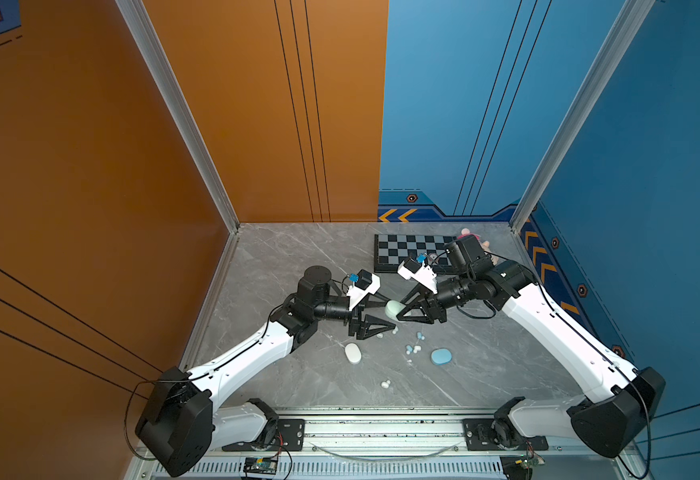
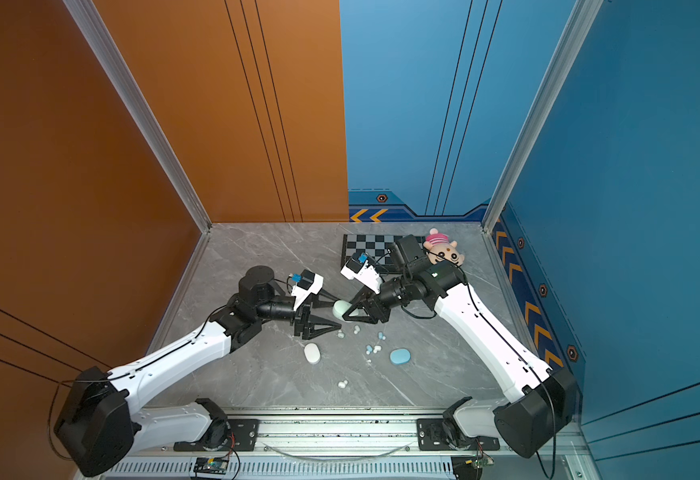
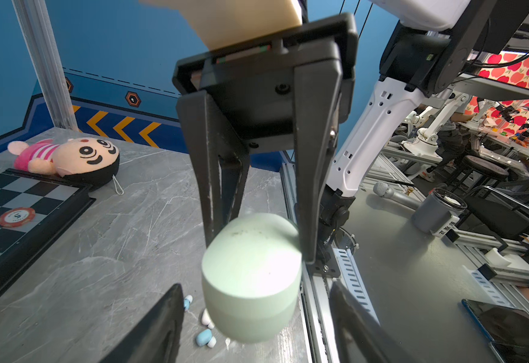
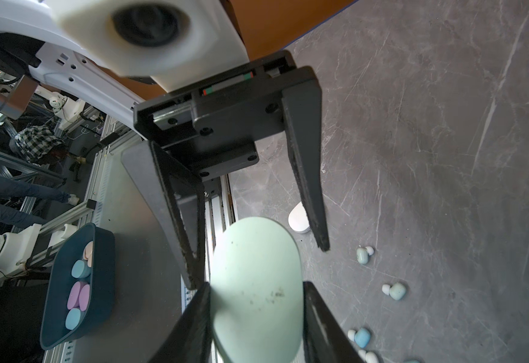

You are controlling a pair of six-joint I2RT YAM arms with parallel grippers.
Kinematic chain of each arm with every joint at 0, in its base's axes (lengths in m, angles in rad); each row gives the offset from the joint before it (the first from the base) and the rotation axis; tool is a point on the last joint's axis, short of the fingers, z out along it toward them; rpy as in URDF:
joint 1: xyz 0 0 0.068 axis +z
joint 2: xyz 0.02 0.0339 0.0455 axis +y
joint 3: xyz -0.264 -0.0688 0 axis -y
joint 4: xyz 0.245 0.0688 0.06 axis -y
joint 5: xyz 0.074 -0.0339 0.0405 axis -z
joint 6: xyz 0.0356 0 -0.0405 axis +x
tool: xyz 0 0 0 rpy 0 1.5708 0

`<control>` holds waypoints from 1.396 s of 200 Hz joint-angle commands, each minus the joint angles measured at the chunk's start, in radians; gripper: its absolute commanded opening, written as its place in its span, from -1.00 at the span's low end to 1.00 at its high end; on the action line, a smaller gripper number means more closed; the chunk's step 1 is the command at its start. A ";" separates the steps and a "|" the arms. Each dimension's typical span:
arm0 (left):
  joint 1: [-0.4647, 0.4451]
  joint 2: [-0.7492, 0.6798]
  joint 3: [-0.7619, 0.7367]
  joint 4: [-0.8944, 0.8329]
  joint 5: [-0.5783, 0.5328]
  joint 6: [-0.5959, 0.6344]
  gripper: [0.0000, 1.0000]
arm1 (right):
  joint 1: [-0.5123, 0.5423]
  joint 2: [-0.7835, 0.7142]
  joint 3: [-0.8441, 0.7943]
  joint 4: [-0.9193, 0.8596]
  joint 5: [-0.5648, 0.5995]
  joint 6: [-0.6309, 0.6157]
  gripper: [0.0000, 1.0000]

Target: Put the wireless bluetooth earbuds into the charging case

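Note:
A mint green charging case [image 1: 392,308] [image 2: 341,308] hangs closed above the table, and my right gripper [image 4: 256,284] is shut on its sides. My left gripper [image 3: 256,285] faces it, open. Its fingers [image 4: 316,204] straddle the case's free end [image 3: 250,283] without touching. Loose earbuds lie on the table below: mint ones [image 4: 363,255] [image 4: 396,291], light blue ones [image 4: 362,338] and white ones [image 4: 371,356]. In both top views they are scattered in front of the grippers [image 1: 412,347] [image 2: 375,348], with a white one [image 1: 385,383] nearer the front.
A closed white case [image 1: 353,353] and a closed blue case [image 1: 441,356] lie on the grey marble table. A chessboard [image 1: 406,253] with a red chip [image 3: 16,217] and a plush doll [image 2: 443,249] sit at the back right. A dark bin [image 4: 49,308] of cases stands beyond the front rail.

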 commanded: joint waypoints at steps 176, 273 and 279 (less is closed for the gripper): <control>0.007 0.034 0.044 0.031 0.071 -0.047 0.05 | 0.026 -0.007 0.049 -0.028 -0.011 0.001 -0.45; 0.009 0.064 0.076 0.031 0.084 -0.095 -0.60 | 0.030 -0.001 0.032 -0.028 0.020 0.019 -0.28; 0.008 0.066 0.078 0.031 0.087 -0.100 -0.63 | 0.030 -0.002 0.032 -0.028 0.026 0.019 -0.22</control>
